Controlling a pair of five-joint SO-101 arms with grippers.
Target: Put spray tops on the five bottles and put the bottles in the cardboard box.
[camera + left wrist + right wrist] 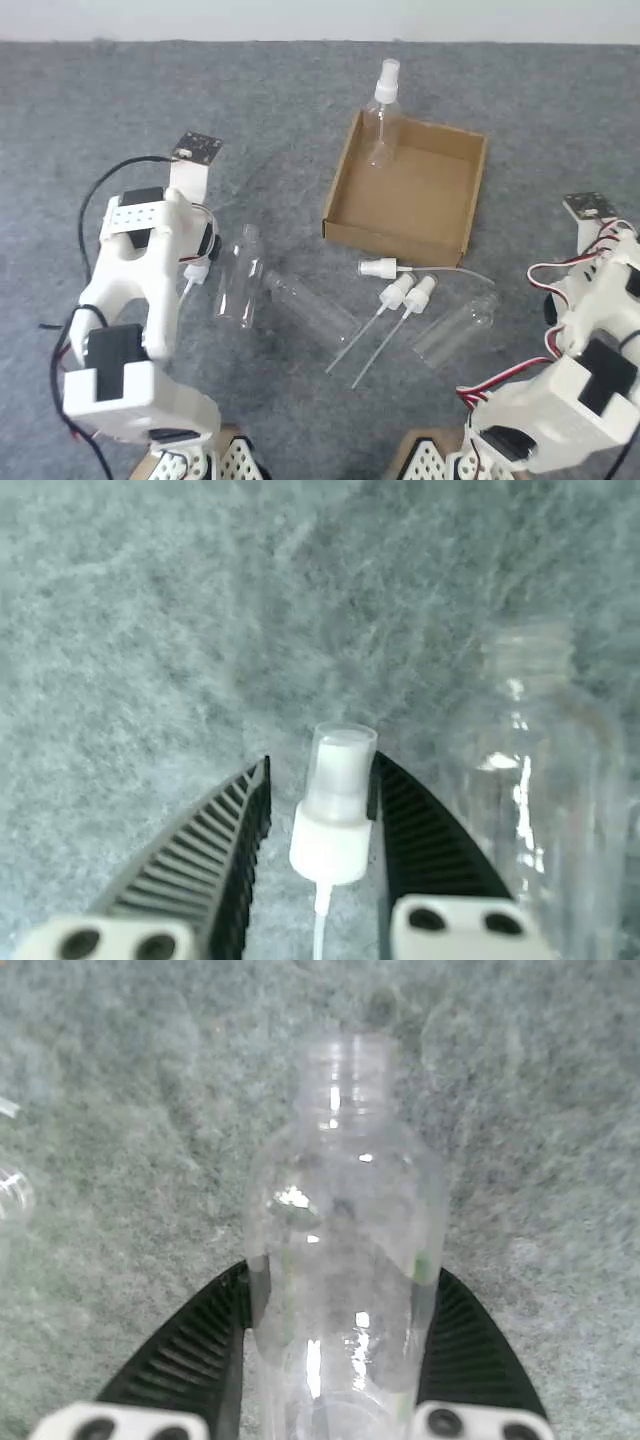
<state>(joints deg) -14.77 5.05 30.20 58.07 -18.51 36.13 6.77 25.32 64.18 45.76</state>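
Looking at the left gripper [320,763], what matters is that the spray top [335,805] lies right between its jaws. They stand open: one jaw touches the cap's side, and a sliver of mat shows between the cap and the other. The top's long axis runs along the jaws, nozzle end away from the wrist and thin tube trailing back toward it (so a plain squeeze should catch the collar across its width, I'd judge). A clear bottle [540,780] lies just beside that gripper, close enough that a sideways slip could nudge it.

The right gripper [342,1272] stands part open around the body of a bottle lying on the mat, whose open neck points straight out from the jaws.

A grey mat [120,90] lies under everything, soft and not slippery by the look of it. From above, the box [400,237] sits between the arms toward the far side, with one capped bottle [383,120] in it. Three loose tops [400,290] and two bare bottles [310,305] lie in front of it.
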